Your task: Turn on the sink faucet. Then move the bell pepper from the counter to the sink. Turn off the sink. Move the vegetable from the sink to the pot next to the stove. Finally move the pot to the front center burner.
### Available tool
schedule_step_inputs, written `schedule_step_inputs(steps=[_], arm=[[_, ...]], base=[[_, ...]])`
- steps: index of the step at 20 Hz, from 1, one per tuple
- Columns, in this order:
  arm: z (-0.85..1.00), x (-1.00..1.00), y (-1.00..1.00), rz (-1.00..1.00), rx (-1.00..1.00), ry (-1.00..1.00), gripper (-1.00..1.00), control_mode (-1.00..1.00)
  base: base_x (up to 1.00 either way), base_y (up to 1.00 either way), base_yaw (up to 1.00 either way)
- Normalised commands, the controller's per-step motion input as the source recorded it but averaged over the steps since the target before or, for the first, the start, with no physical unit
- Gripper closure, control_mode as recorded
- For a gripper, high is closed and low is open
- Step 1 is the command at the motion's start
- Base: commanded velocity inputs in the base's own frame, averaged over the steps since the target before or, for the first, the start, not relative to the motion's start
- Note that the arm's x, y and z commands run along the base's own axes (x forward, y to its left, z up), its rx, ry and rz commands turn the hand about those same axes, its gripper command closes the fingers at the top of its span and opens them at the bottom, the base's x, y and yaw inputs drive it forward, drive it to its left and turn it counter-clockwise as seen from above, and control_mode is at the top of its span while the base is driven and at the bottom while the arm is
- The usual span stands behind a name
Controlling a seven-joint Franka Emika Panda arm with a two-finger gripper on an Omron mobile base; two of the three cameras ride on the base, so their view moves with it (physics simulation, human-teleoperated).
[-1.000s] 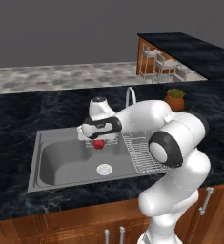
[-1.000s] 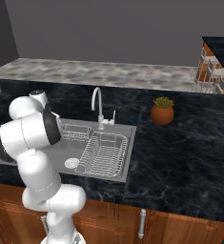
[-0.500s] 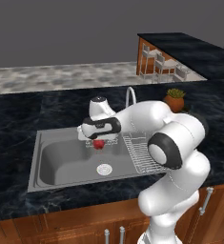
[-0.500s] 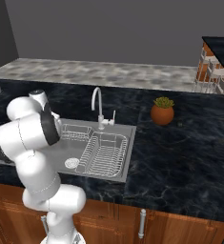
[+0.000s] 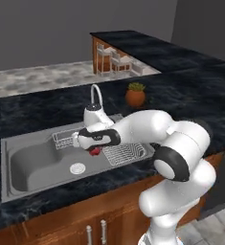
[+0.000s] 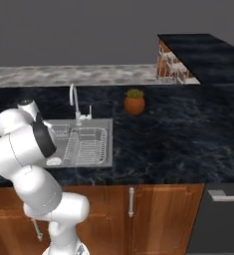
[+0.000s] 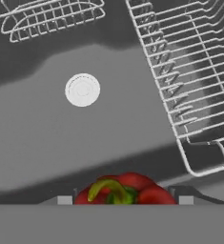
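My gripper [image 5: 92, 146] hangs over the sink [image 5: 18, 143], shut on the red bell pepper [image 5: 95, 151]. In the hand view the bell pepper [image 7: 127, 188], with its green stem up, sits between the two fingertips of the gripper [image 7: 125, 199], above the grey basin floor and its round drain [image 7: 82, 89]. The faucet [image 5: 95, 93] arches over the sink's back rim just behind my hand, and the right base view shows the faucet [image 6: 73, 99] beside my arm. The pot and the stove are out of view.
A wire dish rack [image 5: 127, 153] fills the sink's right part, right of my hand. A potted plant [image 5: 135, 95] stands on the dark counter behind it. A raised bar with stools [image 5: 115, 60] lies at the back right.
The whole picture has shifted left in both base views, so the base has moved. My gripper still holds the bell pepper over the sink, in the same pose.
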Motion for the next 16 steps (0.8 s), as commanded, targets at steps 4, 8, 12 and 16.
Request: schedule_step_inputs(steps=[4,8,12,16], arm=[[0.0,0.0,0.0,0.0,0.0,0.0,1.0,1.0],[0.0,0.0,0.0,0.0,0.0,0.0,1.0,1.0],[0.0,0.0,0.0,0.0,0.0,0.0,1.0,1.0],[0.0,0.0,0.0,0.0,0.0,0.0,1.0,1.0]], base=[[-0.26,-0.01,-0.6],[-0.23,-0.04,-0.63],[-0.1,-0.02,-0.67],[0.0,-0.12,-0.69]])
